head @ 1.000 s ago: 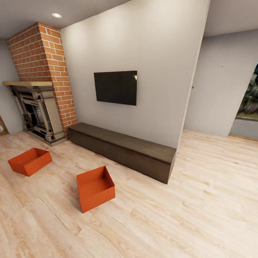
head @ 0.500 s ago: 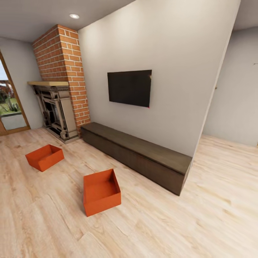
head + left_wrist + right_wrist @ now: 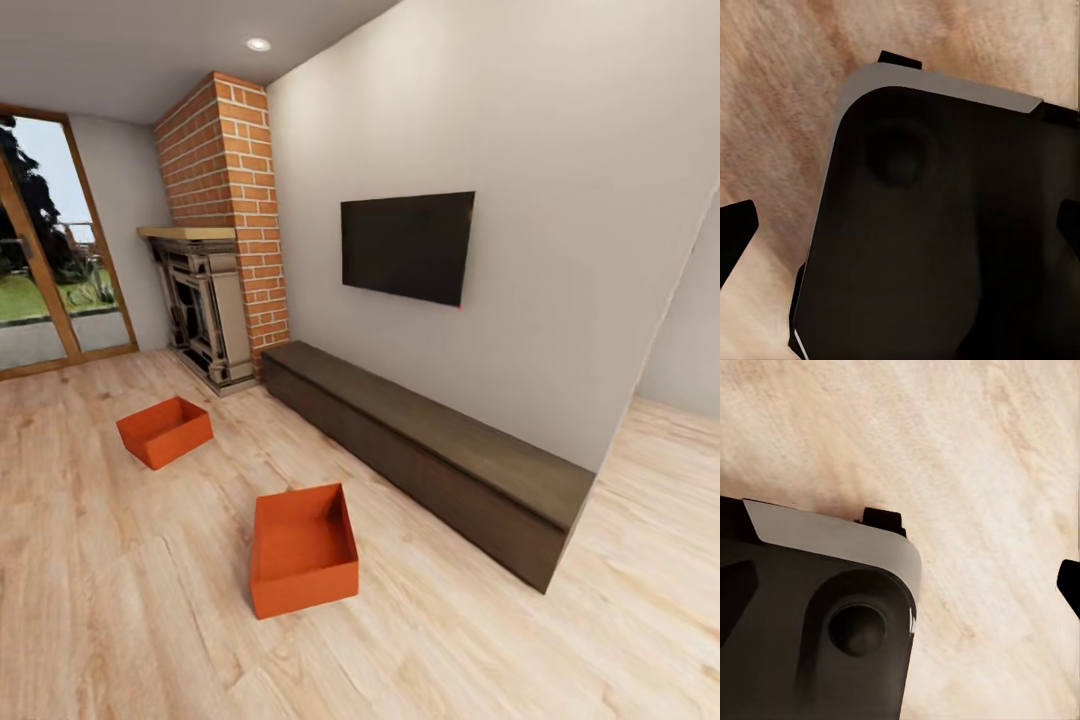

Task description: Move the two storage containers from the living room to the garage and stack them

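- Head view: you are in the living room, and both storage containers sit open side up on the light wood-plank floor (image 3: 120, 600), where an end effector can reach their rims. The nearer container (image 3: 303, 548) lies low and centre of the frame, just in front of the long dark bench (image 3: 430, 450). The farther container (image 3: 165, 430) lies at middle left, near the fireplace (image 3: 205, 310). They are well apart, so I judge you will fetch them one at a time.
- Count: two containers, one bench, one black TV (image 3: 407, 246), one brick chimney (image 3: 235, 190).
- Left wrist view: a dark robot body part covers most of the frame over wood planks; I cannot tell how open your left end effector is, or whether it holds anything.
- Right wrist view: dark housing at lower left over pale planks; I cannot tell the right end effector's opening either.
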